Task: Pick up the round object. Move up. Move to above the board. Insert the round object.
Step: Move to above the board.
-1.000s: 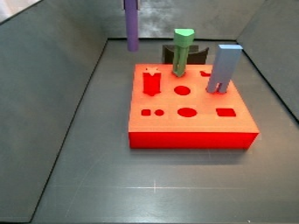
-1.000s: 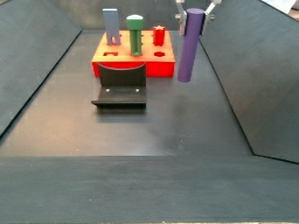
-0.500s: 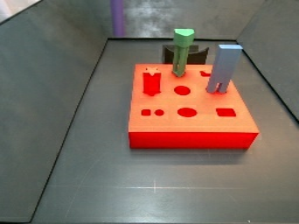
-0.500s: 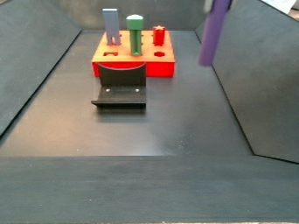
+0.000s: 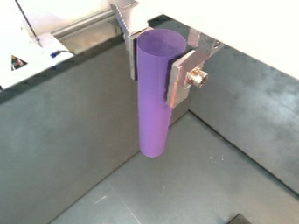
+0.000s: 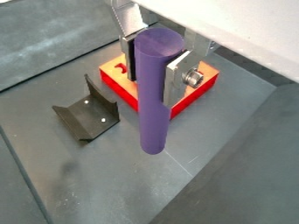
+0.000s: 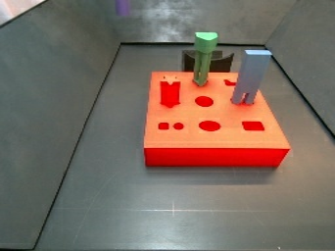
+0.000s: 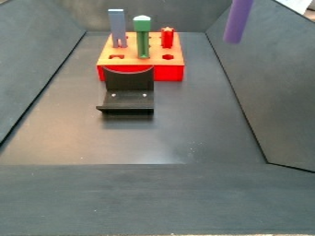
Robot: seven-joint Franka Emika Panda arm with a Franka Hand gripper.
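— Gripping anything, that gripper?
— Yes: both wrist views show its silver plates clamped on the purple round object, which hangs upright, clear of the floor.
— And the board?
— Below and beside, fixture just before it. A side view catches only the peg's lower end.

Pincer, upper centre in both wrist views: flat silver finger plates, brass-coloured screw, white housing behind.
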